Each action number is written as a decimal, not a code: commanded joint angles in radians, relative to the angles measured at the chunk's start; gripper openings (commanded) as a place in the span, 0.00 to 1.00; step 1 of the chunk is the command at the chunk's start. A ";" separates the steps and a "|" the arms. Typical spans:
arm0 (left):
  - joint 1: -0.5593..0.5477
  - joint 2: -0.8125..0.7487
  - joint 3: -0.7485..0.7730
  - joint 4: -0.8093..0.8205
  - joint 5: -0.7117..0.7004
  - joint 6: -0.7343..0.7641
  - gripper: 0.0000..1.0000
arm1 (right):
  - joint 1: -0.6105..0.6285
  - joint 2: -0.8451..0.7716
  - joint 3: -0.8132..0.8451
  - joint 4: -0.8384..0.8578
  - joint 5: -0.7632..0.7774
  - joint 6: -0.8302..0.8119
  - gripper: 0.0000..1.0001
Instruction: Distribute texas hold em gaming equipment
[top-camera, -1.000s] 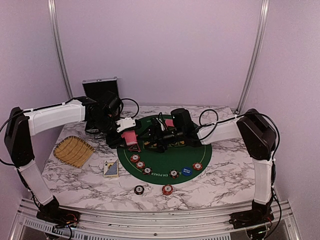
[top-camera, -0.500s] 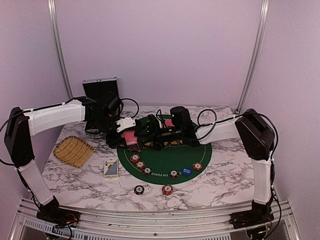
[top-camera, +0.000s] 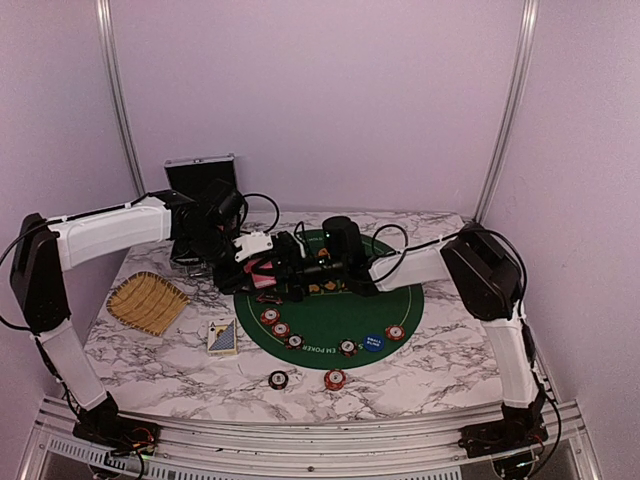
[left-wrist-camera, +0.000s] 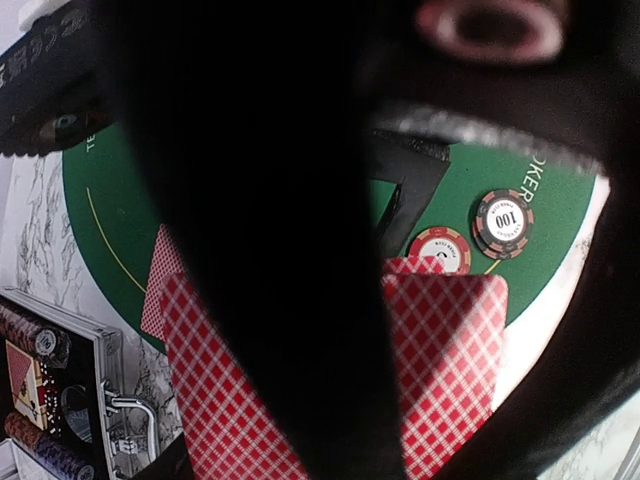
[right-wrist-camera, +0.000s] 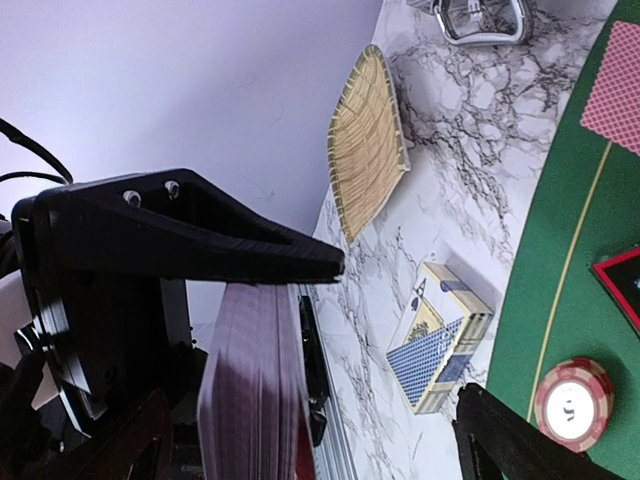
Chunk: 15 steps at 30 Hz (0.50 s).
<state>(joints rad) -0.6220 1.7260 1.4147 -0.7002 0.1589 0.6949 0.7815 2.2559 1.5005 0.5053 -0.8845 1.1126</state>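
Left claw (top-camera: 256, 266): clamped on the red-backed deck (left-wrist-camera: 450, 350). One dark finger lay across the card backs and hid the middle of the pack.
Right claw (top-camera: 288, 268): jaws spread wide and holding nothing.
Deck from the right claw: straight ahead and close. In the right wrist view its stacked edge stood nearer the left-hand finger (right-wrist-camera: 120, 445) than the other. Contact could not be told.
Long axis: the pack pointed away from the right claw, with its far end under the left claw's finger. Its faces were turned toward the right claw's two fingers, so the jaws bracketed it across its thickness.
Nearer arm: the left held the pack. The right was the only free claw, just beside it, and looked best placed to draw a card.
Next move, as a judgement: the right claw's closing line would have to shift to catch one outer card, not the whole pack.
Dealt card (right-wrist-camera: 612, 90): flat on the green felt (top-camera: 330, 322), beyond the right claw and off to its right.
Triangular marker (left-wrist-camera: 405, 190): on the felt just below the left claw.
Chips (left-wrist-camera: 503, 221): beside the marker, apart from the deck.
Card box (right-wrist-camera: 440, 350): on the marble, ahead of the right claw and past the deck.
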 joint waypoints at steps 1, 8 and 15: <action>-0.010 0.017 0.031 -0.021 0.015 -0.008 0.00 | 0.023 0.056 0.073 0.105 -0.035 0.069 0.96; -0.015 0.006 0.035 -0.028 0.019 -0.007 0.00 | 0.022 0.111 0.134 0.099 -0.042 0.096 0.93; -0.014 -0.012 0.024 -0.033 0.016 0.000 0.00 | 0.005 0.088 0.100 -0.014 -0.005 0.029 0.84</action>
<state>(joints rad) -0.6323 1.7332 1.4223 -0.7113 0.1593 0.6952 0.7959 2.3604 1.5940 0.5610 -0.9112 1.1896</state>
